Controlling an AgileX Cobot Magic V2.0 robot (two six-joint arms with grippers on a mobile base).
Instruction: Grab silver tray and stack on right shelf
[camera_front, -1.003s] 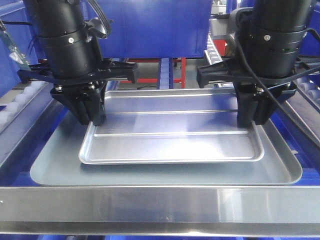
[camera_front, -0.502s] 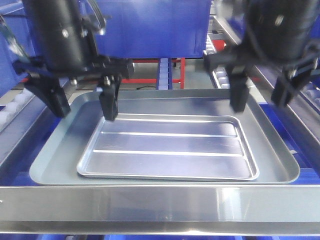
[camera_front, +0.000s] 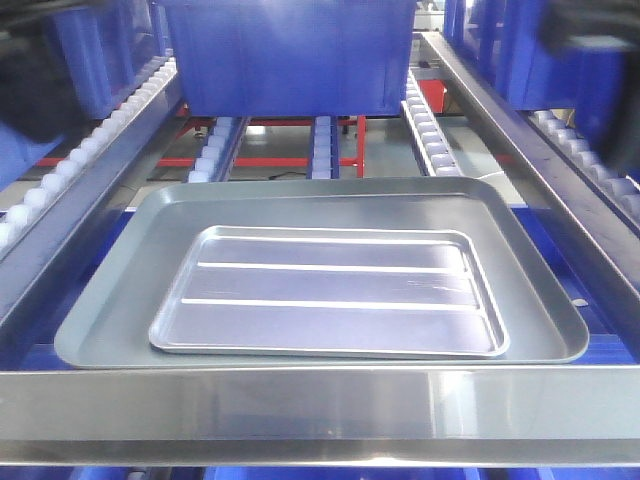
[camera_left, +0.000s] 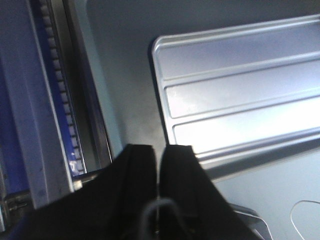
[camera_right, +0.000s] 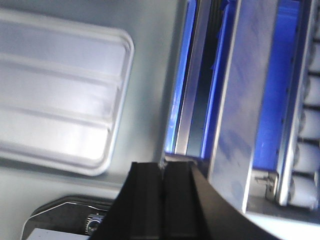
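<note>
The silver tray (camera_front: 330, 292) lies mid-frame inside the grey tray (camera_front: 110, 300) on the right shelf (camera_front: 320, 405). Left gripper (camera_left: 159, 165) and right gripper (camera_right: 162, 175) show fingers pressed together, empty, apart from the silver tray.

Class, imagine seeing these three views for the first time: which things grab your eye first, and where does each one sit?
The shiny ribbed silver tray stands out first, lying flat inside the larger dull grey smooth-bottomed tray at the middle of the roller rack. Behind them sits a big blue plastic bin, and a broad shiny steel front bar crosses the foreground. In each wrist view, the black fingers are pressed together above the trays.
</note>
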